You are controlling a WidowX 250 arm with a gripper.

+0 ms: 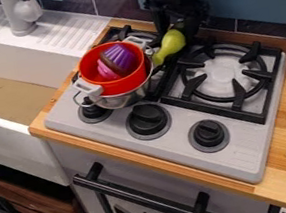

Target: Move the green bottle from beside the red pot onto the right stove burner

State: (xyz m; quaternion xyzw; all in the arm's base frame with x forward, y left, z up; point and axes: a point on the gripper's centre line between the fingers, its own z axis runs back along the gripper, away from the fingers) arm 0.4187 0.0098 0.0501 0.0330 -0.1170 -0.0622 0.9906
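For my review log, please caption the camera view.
Gripper at a green object, beside a red pot with a purple cup, nested in a metal pot.

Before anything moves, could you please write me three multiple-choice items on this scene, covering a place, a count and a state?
1. Where is the green thing?
A. In the sink
B. At the gripper, beside the red pot
C. On the oven handle

2. How many black knobs are on the stove?
A. Three
B. Five
C. Two

3. How does the red pot stand?
A. Upside down
B. Under a lid
C. Upright and open

Right letters:
1: B, as it shows by the gripper, to the right of the red pot in the picture.
2: A, as three dark dials line the stove's near side.
3: C, as its rim faces up and a purple cup shows inside.
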